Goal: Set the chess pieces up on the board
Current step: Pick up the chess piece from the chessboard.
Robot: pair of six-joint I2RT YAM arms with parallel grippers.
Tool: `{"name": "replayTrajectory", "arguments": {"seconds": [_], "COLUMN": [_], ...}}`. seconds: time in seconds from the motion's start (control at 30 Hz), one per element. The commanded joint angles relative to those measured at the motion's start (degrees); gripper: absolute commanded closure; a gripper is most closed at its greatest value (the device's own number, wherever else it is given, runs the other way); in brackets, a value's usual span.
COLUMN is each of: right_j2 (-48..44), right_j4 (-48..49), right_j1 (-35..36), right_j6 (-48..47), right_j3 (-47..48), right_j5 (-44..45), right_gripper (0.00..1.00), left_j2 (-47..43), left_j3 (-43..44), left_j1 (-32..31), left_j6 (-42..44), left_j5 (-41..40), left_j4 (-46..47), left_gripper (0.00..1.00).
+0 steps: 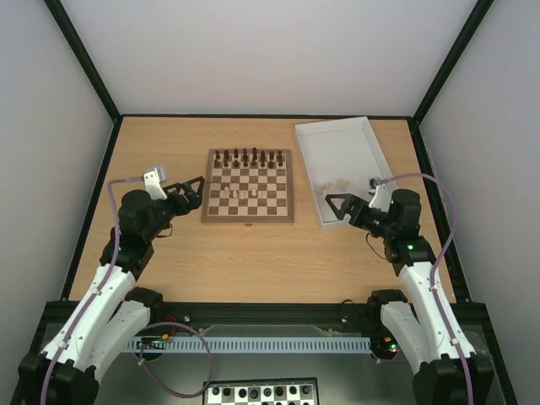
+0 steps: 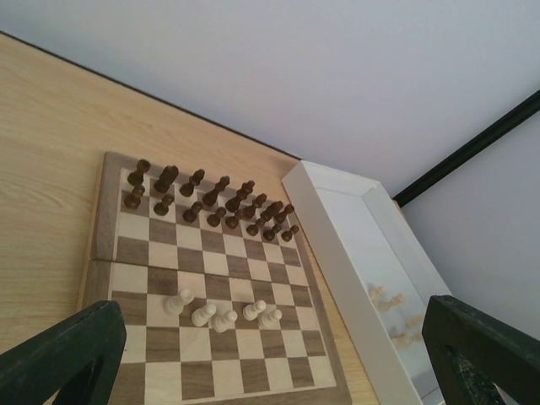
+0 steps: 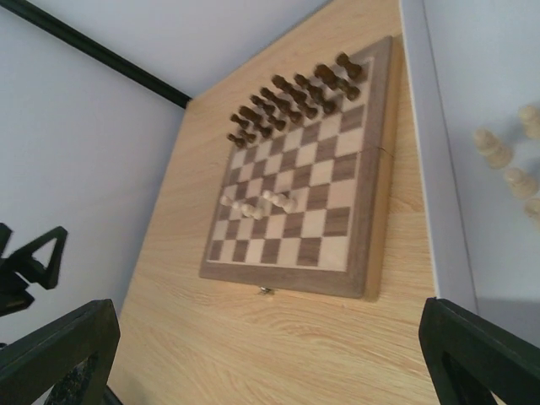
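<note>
Both the left gripper [image 1: 199, 191] and right gripper [image 1: 332, 207] gape empty, so the right should drop straight over one pale piece [image 3: 492, 148] in the tray [image 1: 342, 152], sparing neighbours.

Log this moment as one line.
left gripper open, empty | right gripper open, empty | board: dark pieces far rows, few pale pieces mid-board | tray: leftover pieces inside

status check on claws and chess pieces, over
Left claw open, empty, left of board. Right claw open, empty, by white tray. Five pale pieces mid-board, more in tray. Nothing in the way.
</note>
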Motion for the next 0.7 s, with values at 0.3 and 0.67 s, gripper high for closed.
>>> {"name": "replayTrajectory", "arguments": {"seconds": [0.3, 0.67], "right_j2": [2.4, 21.9], "right_j4": [0.8, -3.6], "right_j1": [1.8, 21.7], "right_j6": [-0.4, -5.2], "right_j3": [5.4, 18.5], "right_j5": [-4.9, 20.0], "right_gripper": [0.01, 0.08], "left_j2": [3.5, 19.3], "left_j3": [6.2, 13.4], "left_j1": [-1.2, -12.8], "left_j6": [-1.4, 1.7], "left_j5": [-0.4, -23.7], "left_j4": [-0.9, -5.8], "left_gripper": [0.01, 0.01]}}
